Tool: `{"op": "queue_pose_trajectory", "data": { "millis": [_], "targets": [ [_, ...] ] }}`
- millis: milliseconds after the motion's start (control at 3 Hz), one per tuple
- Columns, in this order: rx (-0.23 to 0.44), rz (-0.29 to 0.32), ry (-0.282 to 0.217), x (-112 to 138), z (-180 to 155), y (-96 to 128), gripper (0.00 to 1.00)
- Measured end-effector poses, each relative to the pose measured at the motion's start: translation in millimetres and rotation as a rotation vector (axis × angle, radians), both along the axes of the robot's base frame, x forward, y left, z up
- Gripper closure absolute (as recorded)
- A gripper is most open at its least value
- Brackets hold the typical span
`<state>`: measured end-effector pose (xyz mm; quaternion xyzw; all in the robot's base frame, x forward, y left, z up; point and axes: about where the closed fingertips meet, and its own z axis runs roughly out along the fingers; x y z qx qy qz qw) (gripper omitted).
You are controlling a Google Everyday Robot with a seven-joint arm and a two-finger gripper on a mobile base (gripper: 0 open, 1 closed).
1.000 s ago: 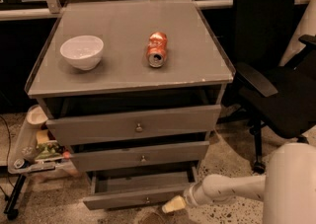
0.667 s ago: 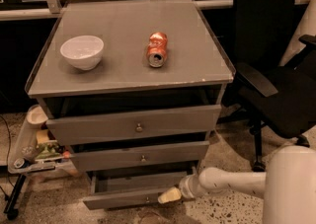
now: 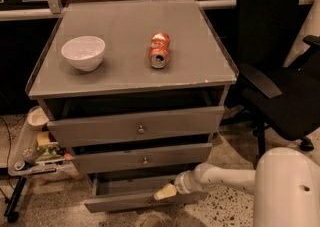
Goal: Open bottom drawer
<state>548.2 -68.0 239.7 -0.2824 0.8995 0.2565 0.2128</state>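
The grey cabinet (image 3: 220, 116) stands at centre of view with three drawer fronts stacked one above the other. The bottom drawer (image 3: 115, 204) is the lowest and narrowest. It is partly pulled out: its front panel stands forward of the two fronts above, and a strip of its flat grey inside shows behind the panel.

The tool (image 3: 164, 192) is at the front of the bottom drawer, just right of the panel's centre and level with its upper edge. Its cream-coloured tip appears to touch the panel, though contact cannot be confirmed from this angle. Whether the tool is open or closed, and whether it has hold of anything, cannot be told. The white arm (image 3: 225, 177) reaches in low from the right, running from the robot's white body (image 3: 287, 191) at the lower right corner.

The top drawer (image 3: 100, 130) and the middle drawer (image 3: 110, 162) each carry a small round knob at centre.

On the tabletop (image 3: 125, 78):
- a white bowl (image 3: 83, 52), upright, on the left side;
- an orange can (image 3: 159, 50), dented, lying on its side near the middle, its open end facing the camera. The two items are well apart.

A black office chair (image 3: 280, 81) stands to the right of the cabinet. A low cart (image 3: 22, 163) holding small items stands to the left, on the speckled floor (image 3: 55, 211).
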Motion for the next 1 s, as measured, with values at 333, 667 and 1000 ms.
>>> {"op": "queue_pose_trajectory", "data": {
  "millis": [333, 667, 1000],
  "targets": [
    [-0.03, 0.021, 0.061, -9.8, -28.2, 4.4, 0.0],
    [-0.058, 0.028, 0.118, -25.3, -50.4, -1.5, 0.0],
    [-0.058, 0.028, 0.118, -25.3, -47.2, -1.5, 0.0]
  ]
}}
